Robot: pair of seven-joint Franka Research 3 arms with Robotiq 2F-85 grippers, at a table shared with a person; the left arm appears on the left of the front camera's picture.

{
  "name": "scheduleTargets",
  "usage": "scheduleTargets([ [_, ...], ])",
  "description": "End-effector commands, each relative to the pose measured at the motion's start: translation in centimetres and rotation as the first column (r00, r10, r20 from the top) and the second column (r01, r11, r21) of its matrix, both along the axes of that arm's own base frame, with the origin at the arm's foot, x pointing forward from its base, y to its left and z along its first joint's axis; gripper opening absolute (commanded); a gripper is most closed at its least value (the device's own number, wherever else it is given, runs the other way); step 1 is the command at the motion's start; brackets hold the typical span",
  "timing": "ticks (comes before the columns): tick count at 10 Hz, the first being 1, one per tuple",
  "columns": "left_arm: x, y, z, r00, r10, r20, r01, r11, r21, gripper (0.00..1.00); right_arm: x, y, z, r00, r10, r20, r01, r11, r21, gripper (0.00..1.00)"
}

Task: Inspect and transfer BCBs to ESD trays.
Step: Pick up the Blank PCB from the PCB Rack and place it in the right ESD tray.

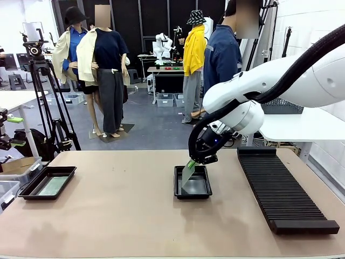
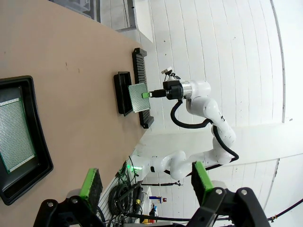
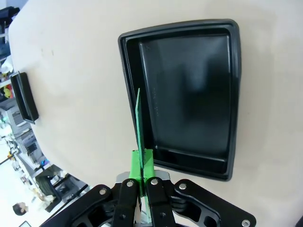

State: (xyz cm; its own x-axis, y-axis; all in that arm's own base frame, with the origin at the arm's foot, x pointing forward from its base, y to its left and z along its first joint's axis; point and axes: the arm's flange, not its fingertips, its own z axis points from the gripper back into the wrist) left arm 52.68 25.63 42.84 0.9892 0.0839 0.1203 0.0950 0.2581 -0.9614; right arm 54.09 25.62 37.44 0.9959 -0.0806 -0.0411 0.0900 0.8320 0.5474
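My right gripper point(image 1: 191, 163) is shut on the top edge of a green BCB point(image 1: 187, 174), which hangs tilted just above the left rim of the middle ESD tray point(image 1: 193, 190). From the right wrist the BCB point(image 3: 139, 124) shows edge-on between the green pads point(image 3: 141, 163), over the left wall of the tray point(image 3: 227, 94), whose floor is bare. A second ESD tray point(image 1: 31, 189) at the table's left holds another BCB point(image 1: 54, 185). My left gripper point(image 2: 147, 182) stands open above that tray point(image 2: 40, 153), with its BCB point(image 2: 14, 135) lying flat inside.
A long black ribbed rack point(image 1: 280, 189) lies along the table's right side. Plastic bins point(image 1: 8, 178) sit off the left edge. A camera tripod point(image 1: 46, 102) stands behind the table on the left. A mannequin in a blue jacket point(image 1: 221, 54) stands far behind the table.
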Motion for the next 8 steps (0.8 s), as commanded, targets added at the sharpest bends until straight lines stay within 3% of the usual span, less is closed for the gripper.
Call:
scheduleTargets([
  [1,0.1,0.0,0.2,1.000,0.009,-0.002,-0.009,1.000,0.008,1.00,0.8,-0.3,-0.9,0.999,0.036,0.030,-0.038,0.998,0.050,0.00],
  [8,0.1,0.0,0.2,1.000,0.009,-0.002,-0.009,1.000,0.008,1.00,2.2,-0.3,-3.0,0.996,0.057,0.069,-0.061,0.996,0.063,0.00],
])
